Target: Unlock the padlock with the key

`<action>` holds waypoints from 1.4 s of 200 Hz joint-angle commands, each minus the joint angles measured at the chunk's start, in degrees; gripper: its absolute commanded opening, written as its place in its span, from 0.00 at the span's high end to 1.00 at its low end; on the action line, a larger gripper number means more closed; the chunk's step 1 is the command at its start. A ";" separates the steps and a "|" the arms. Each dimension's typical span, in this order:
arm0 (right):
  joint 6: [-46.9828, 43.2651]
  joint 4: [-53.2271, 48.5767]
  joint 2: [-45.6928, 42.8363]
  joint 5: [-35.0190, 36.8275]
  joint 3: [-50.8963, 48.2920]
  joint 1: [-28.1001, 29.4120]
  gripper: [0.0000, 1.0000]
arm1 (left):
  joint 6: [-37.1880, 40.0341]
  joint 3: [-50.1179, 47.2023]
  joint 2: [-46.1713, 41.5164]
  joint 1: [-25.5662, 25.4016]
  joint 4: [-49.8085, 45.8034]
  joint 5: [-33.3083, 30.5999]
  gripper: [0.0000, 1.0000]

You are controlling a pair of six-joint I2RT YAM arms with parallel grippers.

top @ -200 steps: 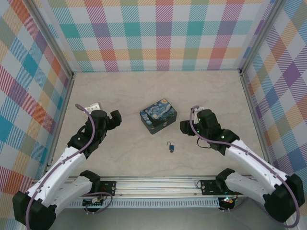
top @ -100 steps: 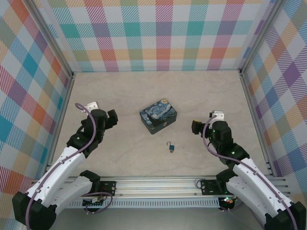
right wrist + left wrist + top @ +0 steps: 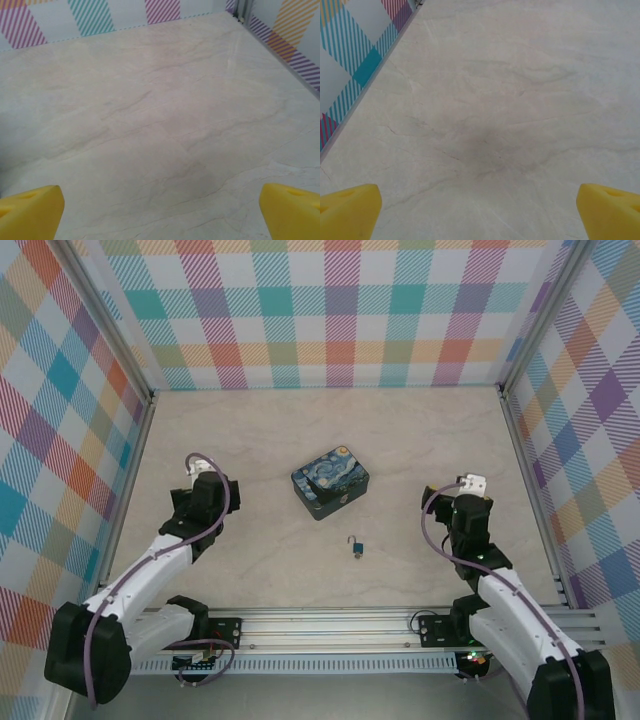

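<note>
Tabletop (image 3: 250,430) of pale marble, plaid walls (image 3: 340,310)

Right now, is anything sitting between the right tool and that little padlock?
Nothing visible does. Seen from above, only bare table lies between the open right tool and the padlock. The painted box sits farther back, off that line.

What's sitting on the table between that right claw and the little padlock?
Nothing. In the top external view, the stretch of tabletop from the right gripper to the padlock is bare.
</note>
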 commanded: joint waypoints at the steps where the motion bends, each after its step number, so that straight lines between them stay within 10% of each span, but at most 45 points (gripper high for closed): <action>1: -2.29 11.87 4.25 -1.63 -2.33 -3.24 0.00 | 3.95 -1.39 1.52 2.00 8.29 2.47 0.00; 132: -9.26 60.87 45.53 -19.49 -2.34 -11.53 0.00 | 8.34 -9.84 8.85 3.56 27.83 7.75 0.00; 172: -7.63 41.48 44.00 -17.49 6.24 -11.92 0.00 | 9.51 -12.76 9.48 4.14 35.44 11.64 0.00; 280: -8.17 42.10 44.07 -18.14 6.05 -11.74 0.00 | 11.12 -16.52 30.99 11.21 70.44 26.94 0.00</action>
